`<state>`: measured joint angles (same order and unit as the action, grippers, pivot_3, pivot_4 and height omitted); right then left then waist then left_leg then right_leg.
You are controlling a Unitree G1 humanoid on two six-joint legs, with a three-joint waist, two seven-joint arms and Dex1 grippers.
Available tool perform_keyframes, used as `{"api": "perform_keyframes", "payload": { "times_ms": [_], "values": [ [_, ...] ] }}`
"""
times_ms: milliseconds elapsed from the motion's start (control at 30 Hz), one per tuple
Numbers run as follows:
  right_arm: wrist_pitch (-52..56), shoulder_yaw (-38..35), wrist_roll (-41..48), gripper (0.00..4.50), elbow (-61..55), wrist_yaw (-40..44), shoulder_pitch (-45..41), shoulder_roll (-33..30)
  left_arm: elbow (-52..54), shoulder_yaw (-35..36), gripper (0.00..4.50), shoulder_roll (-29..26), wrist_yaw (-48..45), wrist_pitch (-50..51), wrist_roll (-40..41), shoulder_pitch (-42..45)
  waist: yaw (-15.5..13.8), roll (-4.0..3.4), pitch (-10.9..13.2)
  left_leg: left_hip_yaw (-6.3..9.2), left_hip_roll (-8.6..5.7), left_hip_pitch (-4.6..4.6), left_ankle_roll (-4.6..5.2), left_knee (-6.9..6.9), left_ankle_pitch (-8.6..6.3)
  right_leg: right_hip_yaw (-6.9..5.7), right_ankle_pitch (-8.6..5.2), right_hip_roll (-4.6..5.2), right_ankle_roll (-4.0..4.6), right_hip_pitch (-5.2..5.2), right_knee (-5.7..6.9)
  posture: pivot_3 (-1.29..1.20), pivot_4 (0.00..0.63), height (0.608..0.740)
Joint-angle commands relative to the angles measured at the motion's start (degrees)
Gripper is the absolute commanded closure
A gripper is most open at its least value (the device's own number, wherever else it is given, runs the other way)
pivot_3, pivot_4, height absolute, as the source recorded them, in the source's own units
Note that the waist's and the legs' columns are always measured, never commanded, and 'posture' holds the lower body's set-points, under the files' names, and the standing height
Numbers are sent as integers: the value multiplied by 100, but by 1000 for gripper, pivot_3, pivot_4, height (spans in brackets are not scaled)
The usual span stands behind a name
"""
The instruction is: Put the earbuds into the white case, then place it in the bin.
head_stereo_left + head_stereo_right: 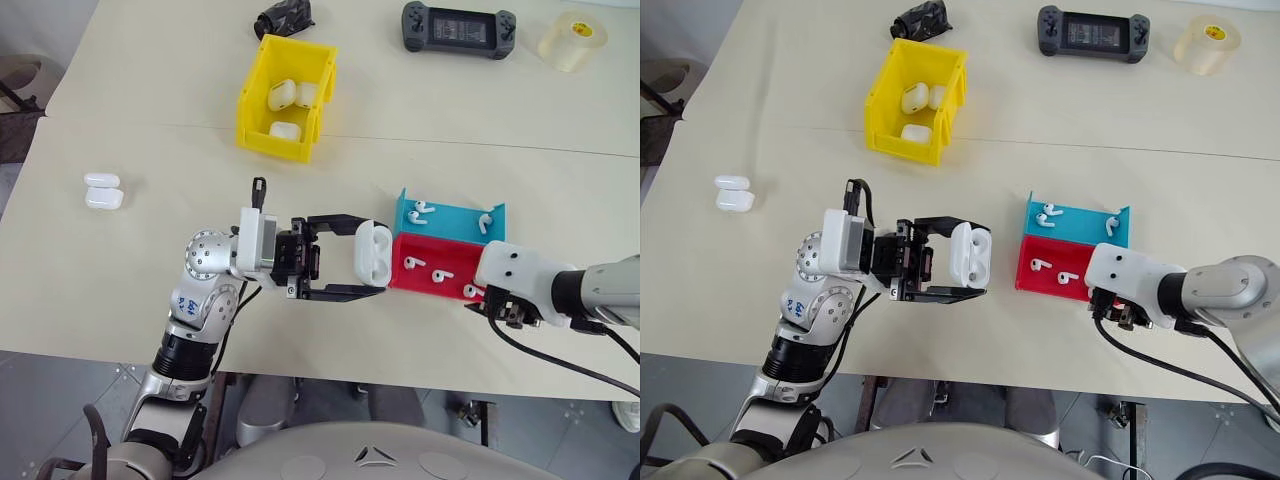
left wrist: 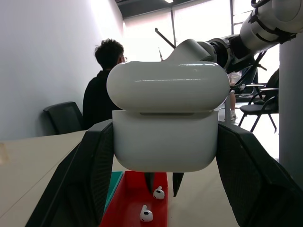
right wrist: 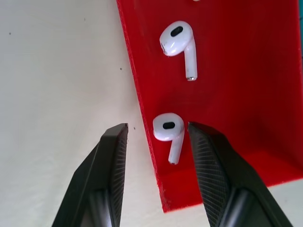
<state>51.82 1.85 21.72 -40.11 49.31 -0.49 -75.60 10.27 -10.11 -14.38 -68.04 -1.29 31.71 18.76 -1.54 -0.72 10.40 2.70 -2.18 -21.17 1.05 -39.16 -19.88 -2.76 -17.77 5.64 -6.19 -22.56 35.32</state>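
The right gripper is down at the red tray, fingers parted and straddling the tray's near edge, one finger on the bare tabletop side, the other inside the tray, with an earbud sitting between them. Not clamped yet: there's daylight on at least one side of that bud. A second earbud lies just beyond it, farther into the red tray.

Over to the left gripper, and that one is clenched on the white case, holding it off the table just beside the red tray's left end, lid up and open in the wrist view.

Behind the red tray, touching it, sits the blue tray with more earbuds. The yellow bin stands well beyond the red tray and off to the left, already holding a few white cases. Another white case lies far to the left of the tray.

Now, the bud itself: tiny, glossy, featherlight, likely to squirt out or skate along the tray floor if pinched off-centre. The best hold looks to be across the rounded head, not the thin stem, with a gentle squeeze. The tray wall beneath the fingers could get nudged too, so the closing wants care.
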Motion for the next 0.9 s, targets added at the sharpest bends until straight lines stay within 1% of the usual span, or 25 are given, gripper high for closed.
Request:
{"api": "perform_keyframes", "payload": {
  "times_ms": [33, 333, 433, 533, 567, 900],
  "values": [
    [-8, -4, -93, 2220, 11, 30, -63, 46, 217, 1, 1701, 32, 70, 6, 101, 5, 0, 0, 0, 0, 0, 0, 0, 0, 0, 0, 0, 0, 0, 0, 0, 0, 150, 740],
    [-160, 152, -252, 2220, 182, 66, -82, 70, 255, -4, 1701, 34, 139, 20, 93, 3, 0, 0, 0, 0, 0, 0, 0, 0, 0, 0, 0, 0, 0, 0, 1, 0, 150, 740],
    [-189, 186, -286, 2838, 224, 79, -100, 96, 263, -1, 1701, 31, 148, 26, 92, 3, 0, 0, 0, 0, 0, 1, 0, 0, 0, 0, 0, 0, 0, 0, 1, 0, 150, 740],
    [-182, 230, -323, 3848, 242, 54, -138, 181, 286, 6, 1701, 23, 162, 45, 98, 3, 0, 0, 0, 0, 1, 1, 0, 0, 0, 0, 0, -1, 0, 0, 1, 0, 150, 740],
    [-175, 239, -336, 3987, 241, 33, -150, 225, 294, 7, 1701, 19, 169, 53, 101, 0, 0, 0, 0, 0, 0, 1, 0, 0, 0, 0, 0, 0, 0, 0, 1, 0, 150, 740],
    [-91, 129, -285, 3987, 121, 23, -149, 352, 321, 18, 1701, -32, 131, 96, 129, -43, 10, 0, 0, -1, 3, 3, -4, -1, 2, 1, 0, -3, 0, 1, 3, 0, 150, 740]
  ]
}}
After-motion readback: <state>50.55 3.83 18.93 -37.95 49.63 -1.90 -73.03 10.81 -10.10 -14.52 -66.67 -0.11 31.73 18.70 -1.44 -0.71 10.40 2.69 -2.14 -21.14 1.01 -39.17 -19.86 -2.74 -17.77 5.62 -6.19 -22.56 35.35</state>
